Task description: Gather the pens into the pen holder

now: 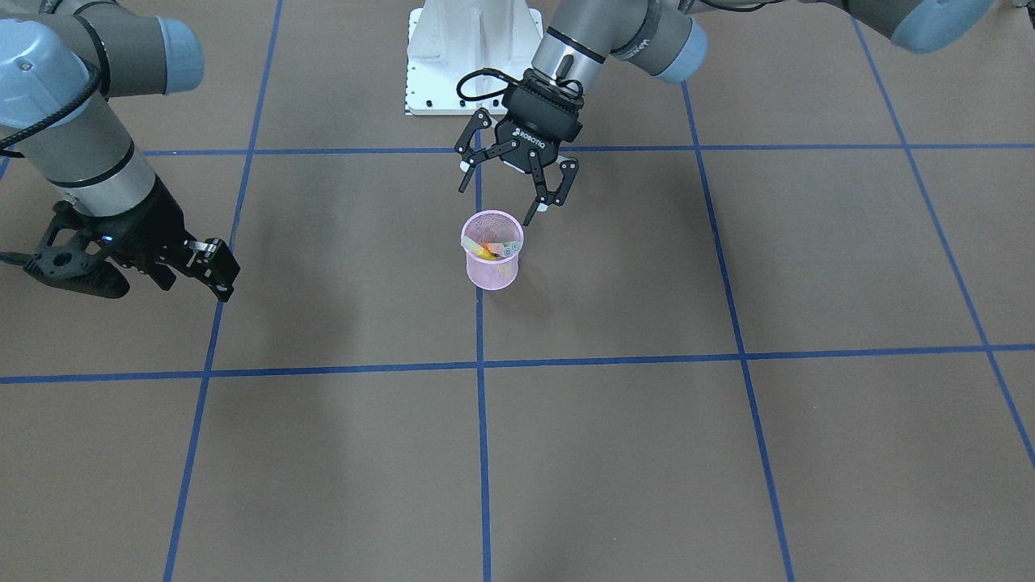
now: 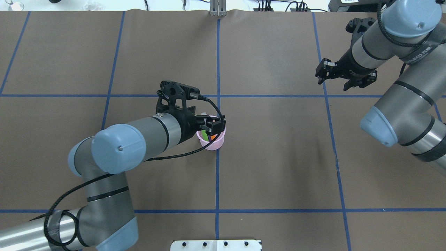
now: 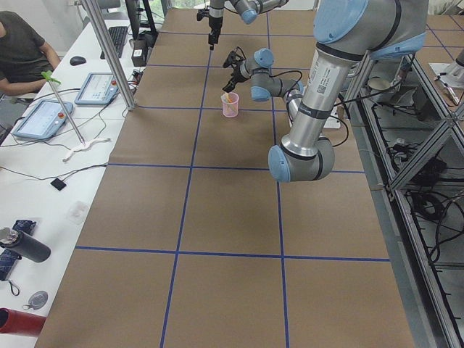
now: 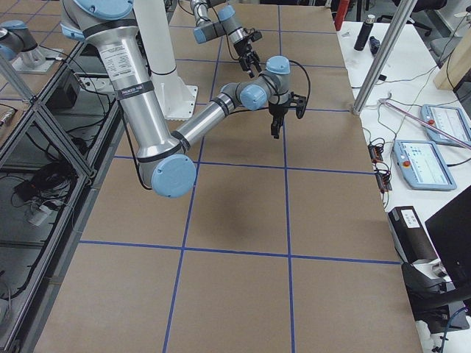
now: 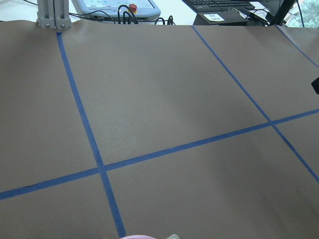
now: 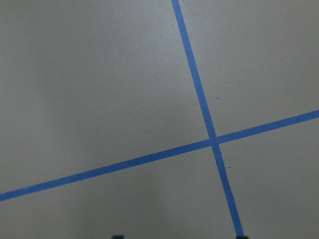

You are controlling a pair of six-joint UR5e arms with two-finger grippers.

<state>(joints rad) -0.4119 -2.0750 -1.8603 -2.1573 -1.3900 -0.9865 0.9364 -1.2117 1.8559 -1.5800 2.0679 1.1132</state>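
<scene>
The pink mesh pen holder [image 1: 492,263] stands upright by the table's middle blue line; it also shows in the overhead view [image 2: 213,143], in the left side view [image 3: 230,106], and as a rim sliver in the left wrist view [image 5: 134,237]. Pens [image 1: 493,249] stand inside it: yellow and orange bodies with pale caps, and green and orange seen from overhead [image 2: 210,137]. I cannot make out a purple one. My left gripper [image 1: 496,204] is open and empty, just above the holder's robot-side rim. My right gripper [image 1: 198,283] is far off to the side, open and empty, well above the table.
The white robot base plate [image 1: 473,56] sits behind the holder. Blue tape lines [image 1: 480,420] grid the brown table. A metal post [image 5: 50,15] stands at the far edge. A desk with tablets [image 3: 43,116] and a seated person [image 3: 22,51] lie beyond it.
</scene>
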